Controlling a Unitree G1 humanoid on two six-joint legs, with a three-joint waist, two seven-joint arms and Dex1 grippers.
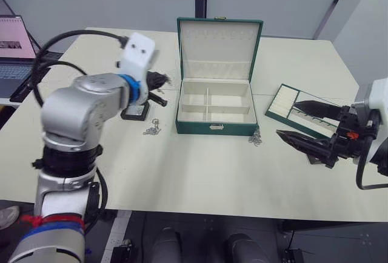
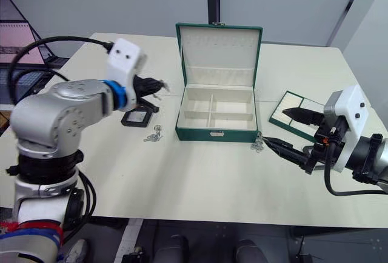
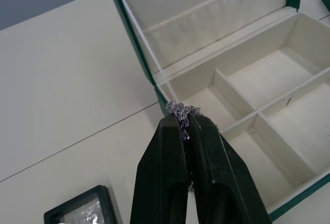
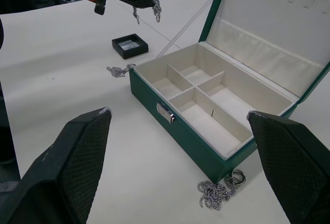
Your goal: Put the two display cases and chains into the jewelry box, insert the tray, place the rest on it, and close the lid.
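Left wrist view: the left gripper [image 3: 184, 126] pinches a bunch of silver chain [image 3: 181, 114] between closed fingers, held above the table [image 1: 182, 172] just beside the left wall of the open jewelry box [image 1: 215, 108]. The lid [image 1: 219, 48] stands upright. One display case [image 2: 137, 117] lies on the table left of the box, with a second chain [image 2: 153, 134] near it and a third chain [image 4: 219, 189] at the box's front right corner. The right gripper [image 1: 303, 123] hovers with fingers spread wide, in front of the tray [image 2: 291, 106].
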